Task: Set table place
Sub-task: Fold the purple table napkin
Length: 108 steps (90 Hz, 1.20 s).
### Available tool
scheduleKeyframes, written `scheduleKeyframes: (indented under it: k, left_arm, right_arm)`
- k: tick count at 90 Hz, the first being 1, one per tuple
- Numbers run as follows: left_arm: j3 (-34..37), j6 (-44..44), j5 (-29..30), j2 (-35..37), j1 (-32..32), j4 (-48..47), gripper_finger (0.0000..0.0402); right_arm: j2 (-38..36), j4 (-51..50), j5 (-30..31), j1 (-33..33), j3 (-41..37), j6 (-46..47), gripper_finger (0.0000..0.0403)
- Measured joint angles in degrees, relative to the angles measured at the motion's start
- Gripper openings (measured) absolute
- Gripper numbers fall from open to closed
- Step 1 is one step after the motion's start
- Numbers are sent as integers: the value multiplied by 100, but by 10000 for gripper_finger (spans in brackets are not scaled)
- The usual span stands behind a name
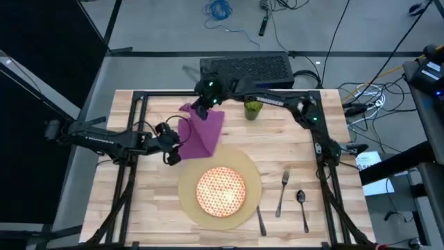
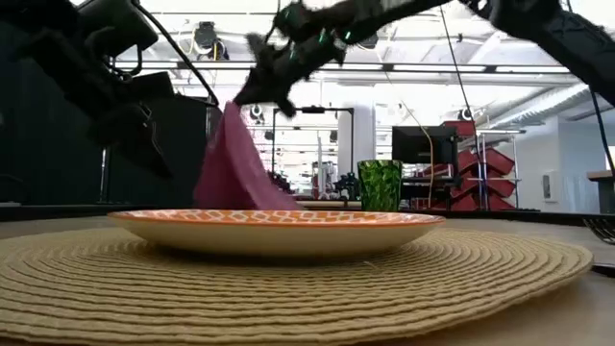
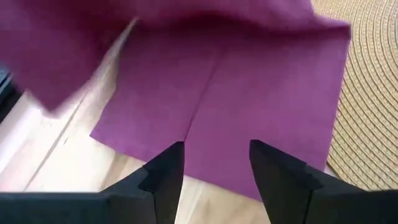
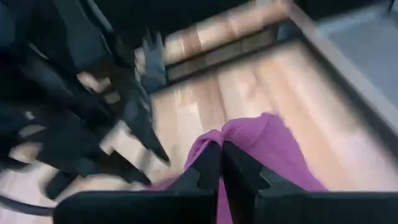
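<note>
A magenta napkin [image 1: 203,130] stands tented on the table [image 1: 139,201], just beyond the far-left rim of the round tan mat, the place [image 1: 186,201]. My right gripper [image 4: 222,149] is above it, shut on its top. The napkin's lower part [image 3: 249,112] lies on the wood. My left gripper [image 3: 214,149] is open at the napkin's left edge, low over the table, with nothing between its fingers. A red-and-cream plate [image 1: 222,189] sits on the middle of the mat. My right gripper pinches the napkin's raised top fold [image 4: 231,132] between its two fingers, coming from above and pointing down. The cloth hangs below the fingers [image 2: 231,163] in a loose cone. Its lower edge rests on the table; how many layers are held I cannot tell.
A green cup [image 1: 252,109] stands at the far side of the table, right of the napkin. A fork [image 1: 282,193], a spoon [image 1: 302,205] and a knife [image 1: 261,221] lie right of the mat. A black box-like case lies beyond the far edge.
</note>
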<state>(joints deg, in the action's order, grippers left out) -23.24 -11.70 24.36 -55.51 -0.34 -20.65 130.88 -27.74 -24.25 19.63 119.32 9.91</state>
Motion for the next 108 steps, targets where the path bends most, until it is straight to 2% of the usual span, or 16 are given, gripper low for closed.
scheduleKeyframes:
  k: [13, 26, 49, 71, 82, 108]
  left_arm:
    - [0, 2, -16, 0, -7, -5, 169]
    - [0, 3, -16, 0, -7, 2, 169]
    - [0, 7, -15, 0, -7, 5, 169]
    - [0, 3, -35, 0, -7, -3, 169]
    - [0, 55, -35, 0, -4, -28, 169]
    - [0, 153, -25, 0, -4, -34, 169]
  right_arm:
    - [372, -441, -348, -296, 5, -70, 0]
    - [704, -420, -568, -505, -1, -40, 0]
    - [663, 135, -604, -532, 12, 70, 0]
    - [632, -96, -618, -462, 147, 142, 5]
    - [581, -385, -848, -434, 147, 52, 45]
    - [551, -250, -887, -385, 330, 285, 206]
